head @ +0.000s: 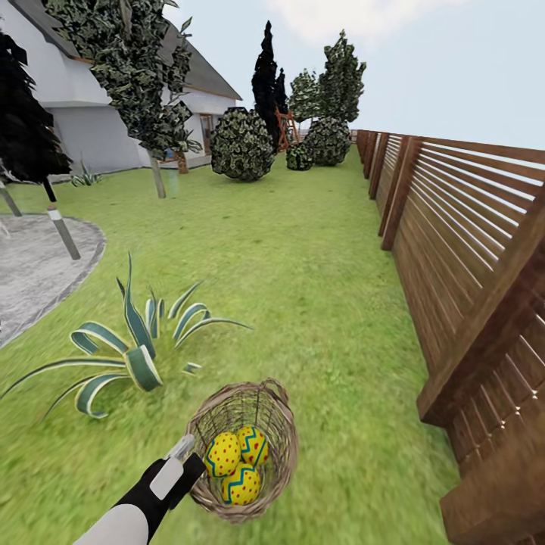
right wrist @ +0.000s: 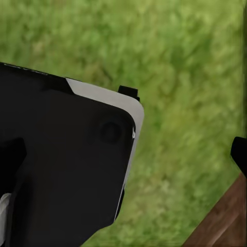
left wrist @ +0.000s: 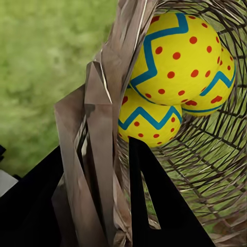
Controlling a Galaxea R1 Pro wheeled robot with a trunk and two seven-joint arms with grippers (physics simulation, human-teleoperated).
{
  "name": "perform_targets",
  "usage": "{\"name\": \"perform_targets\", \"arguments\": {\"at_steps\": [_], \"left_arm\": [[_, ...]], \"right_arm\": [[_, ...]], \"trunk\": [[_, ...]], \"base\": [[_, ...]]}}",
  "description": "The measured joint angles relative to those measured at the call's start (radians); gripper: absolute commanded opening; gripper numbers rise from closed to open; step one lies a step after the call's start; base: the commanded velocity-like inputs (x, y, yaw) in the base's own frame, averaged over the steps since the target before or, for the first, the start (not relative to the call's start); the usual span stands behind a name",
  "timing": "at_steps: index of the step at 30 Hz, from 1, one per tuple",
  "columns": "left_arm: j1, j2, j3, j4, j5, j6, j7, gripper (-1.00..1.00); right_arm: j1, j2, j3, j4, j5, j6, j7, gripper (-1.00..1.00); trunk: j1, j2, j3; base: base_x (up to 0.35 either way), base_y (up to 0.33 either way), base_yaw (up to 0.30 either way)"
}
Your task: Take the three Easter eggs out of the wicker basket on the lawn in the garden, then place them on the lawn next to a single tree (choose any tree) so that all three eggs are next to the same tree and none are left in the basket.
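The wicker basket (head: 281,425) is held up off the lawn (head: 303,288) by my left gripper, close in front of me, holding all three Easter eggs (head: 222,453) (head: 253,445) (head: 241,484). My left gripper (head: 184,448) is at the basket's near-left rim. In the left wrist view the woven wall (left wrist: 100,134) runs between the two dark fingers (left wrist: 154,206), one inside and one outside, and the eggs (left wrist: 175,56) (left wrist: 146,121) (left wrist: 218,87) lie just beyond. A pale-trunked tree (head: 157,178) stands far off at the back left. The right wrist view looks down at grass (right wrist: 190,67).
A brown slatted fence (head: 469,265) runs along the right, very near. A striped spiky plant (head: 129,356) grows just left of the basket. The grey patio (head: 38,265), a white house (head: 83,113) and round bushes (head: 241,144) lie beyond. Open grass stretches ahead.
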Motion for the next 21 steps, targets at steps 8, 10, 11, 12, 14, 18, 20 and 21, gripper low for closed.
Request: {"name": "perform_targets", "arguments": {"at_steps": [8,10,11,12,14,18,20,21], "left_arm": [[0.0,0.0,0.0,0.001,0.002,-0.001,0.0,-1.0],[0.0,0.0,0.0,0.001,0.002,0.0,0.0,-1.0],[0.0,0.0,0.0,0.001,0.006,-0.001,0.0,-1.0],[0.0,0.001,0.001,0.0,0.005,-0.001,0.0,-1.0],[0.0,0.0,-0.001,0.001,0.002,0.0,0.0,-1.0],[0.0,0.0,0.0,0.0,0.003,0.0,0.0,-1.0],[0.0,-0.001,0.0,0.001,0.002,0.0,0.0,-1.0],[0.0,-0.001,0.0,0.0,0.003,0.0,0.0,-1.0]], "right_arm": [[0.0,-0.003,0.0,0.0,-0.002,-0.002,0.002,1.0],[0.0,-0.003,0.0,0.0,-0.003,-0.002,0.002,1.0],[0.0,-0.003,0.0,0.0,-0.003,-0.002,0.002,1.0],[0.0,-0.002,0.0,0.0,-0.003,-0.002,0.002,1.0],[0.0,-0.002,0.0,0.0,-0.002,-0.002,0.002,1.0],[0.0,-0.002,0.0,0.0,-0.002,-0.002,0.002,1.0],[0.0,-0.002,0.0,0.0,-0.002,-0.002,0.002,1.0],[0.0,-0.002,0.0,0.0,-0.002,-0.002,0.002,1.0]], "trunk": [[0.0,0.0,0.0],[0.0,0.0,0.0],[0.0,0.0,0.0],[0.0,0.0,0.0],[0.0,0.0,0.0],[0.0,0.0,0.0],[0.0,0.0,0.0],[0.0,0.0,0.0]], "base": [[0.328,-0.094,-0.118],[0.328,-0.094,-0.239],[0.328,-0.094,-0.091],[0.328,-0.094,-0.037],[0.328,-0.094,-0.011],[0.328,-0.094,-0.001],[0.328,-0.094,0.0],[0.328,-0.094,0.0]]}}
